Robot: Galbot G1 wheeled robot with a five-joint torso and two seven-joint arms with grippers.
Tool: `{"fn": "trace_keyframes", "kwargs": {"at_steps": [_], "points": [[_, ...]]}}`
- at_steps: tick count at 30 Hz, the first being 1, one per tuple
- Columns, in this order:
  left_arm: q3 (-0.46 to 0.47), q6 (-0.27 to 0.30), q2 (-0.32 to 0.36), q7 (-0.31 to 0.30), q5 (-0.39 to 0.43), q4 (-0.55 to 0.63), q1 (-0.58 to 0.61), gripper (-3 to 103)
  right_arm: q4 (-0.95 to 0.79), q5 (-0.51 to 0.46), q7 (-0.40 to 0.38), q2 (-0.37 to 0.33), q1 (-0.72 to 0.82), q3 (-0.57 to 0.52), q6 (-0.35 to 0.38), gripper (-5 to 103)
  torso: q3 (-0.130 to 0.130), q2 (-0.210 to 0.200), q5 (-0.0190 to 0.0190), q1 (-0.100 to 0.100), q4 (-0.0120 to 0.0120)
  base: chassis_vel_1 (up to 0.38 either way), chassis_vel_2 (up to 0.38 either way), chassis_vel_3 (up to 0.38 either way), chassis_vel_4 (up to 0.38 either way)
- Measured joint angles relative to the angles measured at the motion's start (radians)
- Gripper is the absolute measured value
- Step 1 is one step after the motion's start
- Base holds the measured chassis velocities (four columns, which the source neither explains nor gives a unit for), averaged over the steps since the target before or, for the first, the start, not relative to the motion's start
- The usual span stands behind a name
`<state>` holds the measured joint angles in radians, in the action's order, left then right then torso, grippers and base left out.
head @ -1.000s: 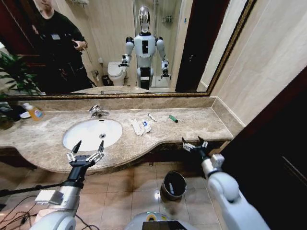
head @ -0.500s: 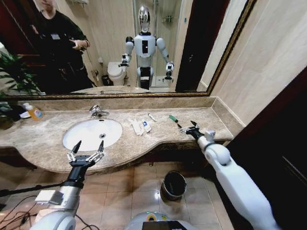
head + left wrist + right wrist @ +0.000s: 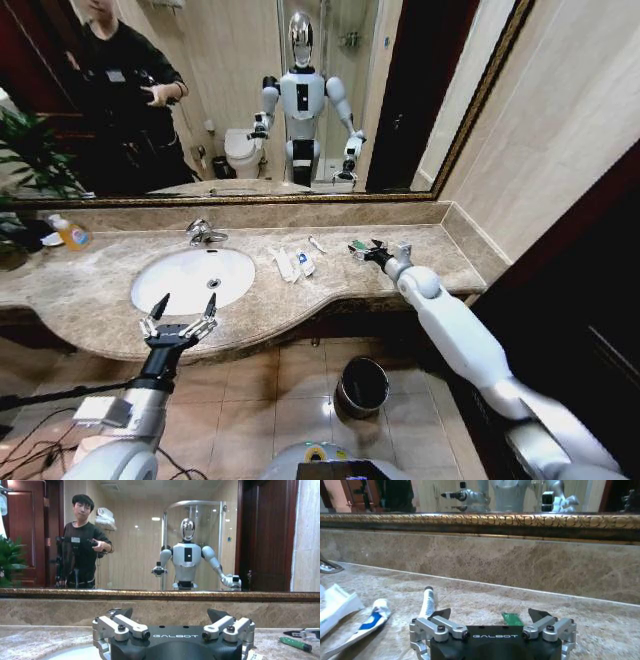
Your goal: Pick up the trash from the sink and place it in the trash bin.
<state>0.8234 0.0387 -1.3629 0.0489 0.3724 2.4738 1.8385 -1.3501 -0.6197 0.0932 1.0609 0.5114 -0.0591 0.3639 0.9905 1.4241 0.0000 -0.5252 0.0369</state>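
Right gripper (image 3: 366, 249) reaches forward, fingers spread; left gripper (image 3: 182, 308) hovers, fingers spread.

Right gripper (image 3: 366, 250): low over the counter (image 3: 420, 262), fingers spread, green piece (image 3: 511, 618) between them.
Behind it: the backsplash (image 3: 530, 573) rises near, closing off that side.
Toward the sink (image 3: 192, 278): a thin tube (image 3: 427, 602) just beside the gripper, sachets (image 3: 350, 617) farther along; bare marble between.
Right end of counter: open, up to the side wall.
Left gripper (image 3: 180, 318): spread open at the counter's front edge, sink ahead of it.
Bin (image 3: 362, 386): on the floor below the counter edge, open above.
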Motion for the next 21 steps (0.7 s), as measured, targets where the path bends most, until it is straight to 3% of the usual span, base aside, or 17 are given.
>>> {"fn": "trace_keyframes", "kwargs": {"at_steps": [6, 21], "points": [[0.0, 0.0, 0.0, 0.0, 0.0, 0.0, 0.0, 100, 0.084, 0.003, 0.074, 0.024, -0.039, 0.006, 0.003, 100, 0.0, 0.0, -0.0002, 0.0, -0.0001, 0.0, 0.0, 0.0, 0.0], [0.0, 0.0, 0.0, 0.0, 0.0, 0.0, 0.0, 100, 0.158, 0.008, 0.055, 0.056, -0.048, -0.019, 0.003, 100, 0.0, 0.0, 0.0, 0.0, -0.0001, 0.0, 0.0, 0.0, 0.0]]}}
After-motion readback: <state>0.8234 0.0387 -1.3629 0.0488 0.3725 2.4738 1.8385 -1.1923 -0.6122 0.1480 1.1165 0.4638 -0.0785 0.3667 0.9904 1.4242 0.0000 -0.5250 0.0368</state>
